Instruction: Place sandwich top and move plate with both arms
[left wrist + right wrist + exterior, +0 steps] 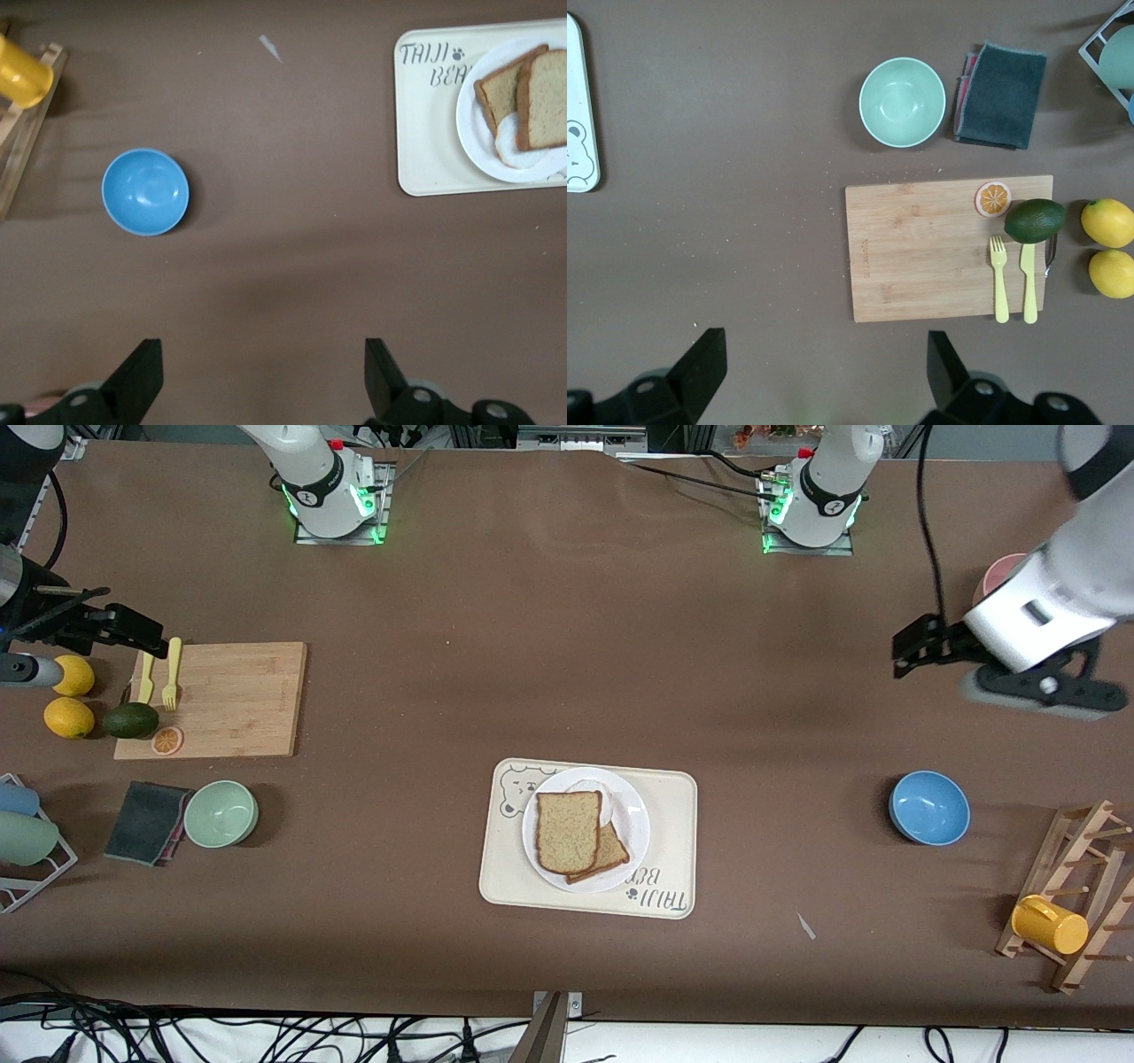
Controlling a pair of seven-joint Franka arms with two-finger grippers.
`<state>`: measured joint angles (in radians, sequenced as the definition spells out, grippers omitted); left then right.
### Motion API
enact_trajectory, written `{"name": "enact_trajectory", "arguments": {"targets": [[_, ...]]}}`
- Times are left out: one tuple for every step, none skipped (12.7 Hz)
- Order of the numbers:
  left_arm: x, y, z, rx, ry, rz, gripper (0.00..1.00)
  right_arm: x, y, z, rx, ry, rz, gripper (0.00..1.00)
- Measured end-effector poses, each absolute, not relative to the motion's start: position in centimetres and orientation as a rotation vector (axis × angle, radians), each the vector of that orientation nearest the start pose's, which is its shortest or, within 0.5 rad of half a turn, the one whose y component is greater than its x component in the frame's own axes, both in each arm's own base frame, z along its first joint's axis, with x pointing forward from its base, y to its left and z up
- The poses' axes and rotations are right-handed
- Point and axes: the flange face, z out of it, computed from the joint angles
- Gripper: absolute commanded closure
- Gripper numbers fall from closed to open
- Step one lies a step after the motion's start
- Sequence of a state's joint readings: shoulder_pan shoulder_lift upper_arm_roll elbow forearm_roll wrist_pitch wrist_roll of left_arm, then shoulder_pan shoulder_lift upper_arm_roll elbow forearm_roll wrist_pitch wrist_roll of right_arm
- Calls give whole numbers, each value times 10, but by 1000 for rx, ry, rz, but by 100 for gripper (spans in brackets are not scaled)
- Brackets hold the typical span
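Table's tray holds plate with sandwich top.

Cutting board mid-left: fork, avocado | two lemons far left | green bowl lower left | blue bowl right | yellow cup on wooden rack lower right | bear-print tray centre

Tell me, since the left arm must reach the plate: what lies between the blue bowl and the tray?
Nothing: bare brown table separates the blue bowl from the tray, shown in the left wrist view.

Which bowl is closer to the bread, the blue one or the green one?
The blue bowl; the green bowl sits farther from the bread.
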<state>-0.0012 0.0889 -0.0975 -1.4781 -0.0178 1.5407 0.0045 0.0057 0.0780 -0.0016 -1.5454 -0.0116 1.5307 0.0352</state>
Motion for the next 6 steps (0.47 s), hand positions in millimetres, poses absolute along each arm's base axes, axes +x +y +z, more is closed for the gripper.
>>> {"name": "enact_trajectory", "arguments": {"targets": [[566, -40, 615, -3167, 121, 6, 0, 572, 1, 589, -3151, 50, 146, 0], [558, -36, 611, -3154, 112, -21, 0, 572, 0, 590, -3151, 51, 144, 0], [551, -42, 605, -3125, 135, -29, 0, 572, 0, 590, -3151, 52, 143, 0], [547, -52, 600, -3105, 168, -24, 0, 572, 0, 590, -3151, 52, 143, 0], [545, -62, 596, -3105, 189, -17, 0, 573, 0, 590, -3151, 52, 142, 0], [544, -65, 593, -3108, 192, -9, 0, 573, 0, 590, -3151, 52, 142, 0]]}}
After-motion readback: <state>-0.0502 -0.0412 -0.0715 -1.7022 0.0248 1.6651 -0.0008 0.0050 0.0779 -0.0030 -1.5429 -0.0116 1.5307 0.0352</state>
